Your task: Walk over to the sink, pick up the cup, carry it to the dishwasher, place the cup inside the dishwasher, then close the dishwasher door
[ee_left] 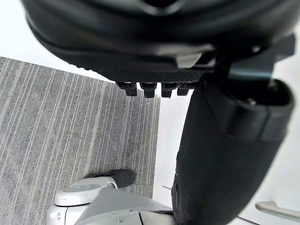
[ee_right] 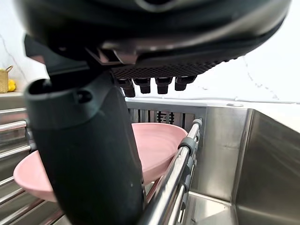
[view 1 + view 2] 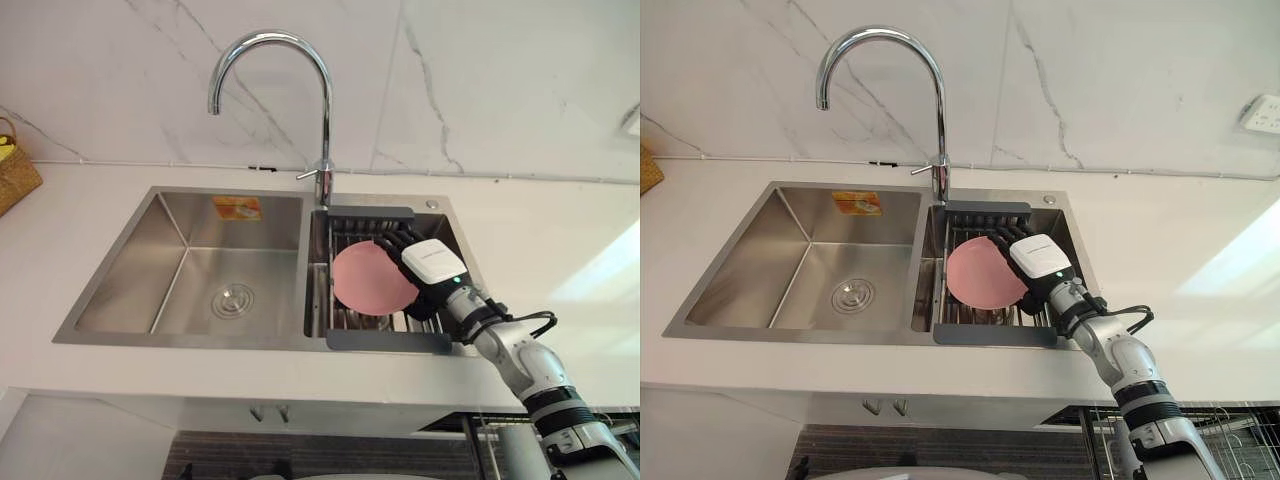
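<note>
A pink shallow dish [image 3: 368,278] lies tilted on the dark drying rack [image 3: 388,341] in the sink's right basin. The right wrist view shows it as a wide, bowl-like shape [image 2: 159,143]. My right hand [image 3: 432,264] hovers at the dish's right rim. Its fingers [image 3: 396,240] stretch straight over the rack past the dish, and its thumb [image 2: 89,159] stands in front of the dish without closing on it. My left hand [image 1: 225,154] hangs relaxed and holds nothing, over grey carpet beside a white cabinet front.
The steel left basin [image 3: 180,260] holds only its drain. A tall curved faucet [image 3: 322,110] rises behind the divider. A woven basket [image 3: 15,172] stands at the far left of the white counter. A wire rack [image 3: 1230,420] shows below the counter at the lower right.
</note>
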